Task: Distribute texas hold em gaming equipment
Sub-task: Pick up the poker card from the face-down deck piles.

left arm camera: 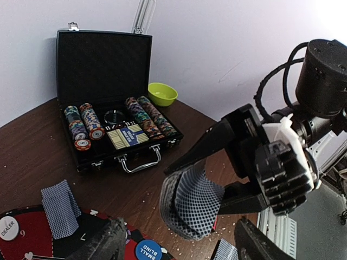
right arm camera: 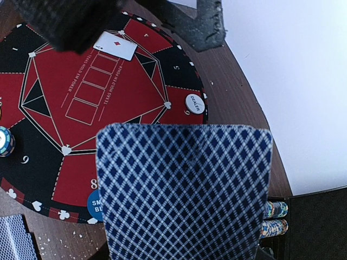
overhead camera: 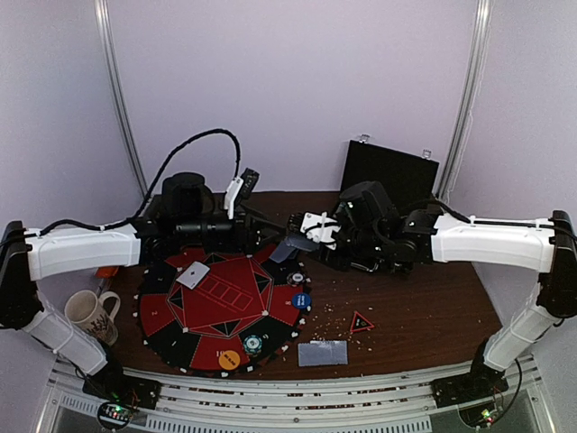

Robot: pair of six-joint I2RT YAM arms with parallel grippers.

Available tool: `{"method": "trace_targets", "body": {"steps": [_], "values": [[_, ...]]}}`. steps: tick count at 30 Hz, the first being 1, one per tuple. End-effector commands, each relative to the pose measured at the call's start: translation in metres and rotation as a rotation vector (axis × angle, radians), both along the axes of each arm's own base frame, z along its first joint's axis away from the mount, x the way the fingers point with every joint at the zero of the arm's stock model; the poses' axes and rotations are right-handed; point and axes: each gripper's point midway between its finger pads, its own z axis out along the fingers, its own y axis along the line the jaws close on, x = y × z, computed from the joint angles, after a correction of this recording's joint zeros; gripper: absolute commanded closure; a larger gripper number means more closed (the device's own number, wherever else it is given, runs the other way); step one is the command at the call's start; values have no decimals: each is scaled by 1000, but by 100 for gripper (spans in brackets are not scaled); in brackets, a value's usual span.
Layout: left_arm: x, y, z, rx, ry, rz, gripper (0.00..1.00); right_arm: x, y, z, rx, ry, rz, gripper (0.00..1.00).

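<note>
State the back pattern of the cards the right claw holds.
Cards: blue-and-white diamond lattice, best in right wrist view.

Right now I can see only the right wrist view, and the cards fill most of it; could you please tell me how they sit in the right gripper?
Observer: In the left wrist view the right gripper is shut on the cards, and the stack bows in its grip.
Operator: Thank you. Is the chip case open?
Observer: Yes, its lid stands up, with rows of chips inside.
Operator: And what lies at the near edge of the mat?
Observer: The top view shows an orange disc there.
</note>
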Motion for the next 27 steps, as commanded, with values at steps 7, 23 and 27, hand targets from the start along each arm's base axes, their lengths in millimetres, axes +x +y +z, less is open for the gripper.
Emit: {"method": "trace_targets", "body": {"steps": [7, 23, 27], "values": [[19, -21, -7, -12, 74, -8, 23, -6, 21, 9, 32, -3, 43, 49], [31, -16, -29, 194, 42, 60, 52, -5, 22, 7, 17, -15, 34, 49], [28, -13, -29, 202, 43, 58, 53, -4, 21, 6, 10, -18, 31, 49]]}}
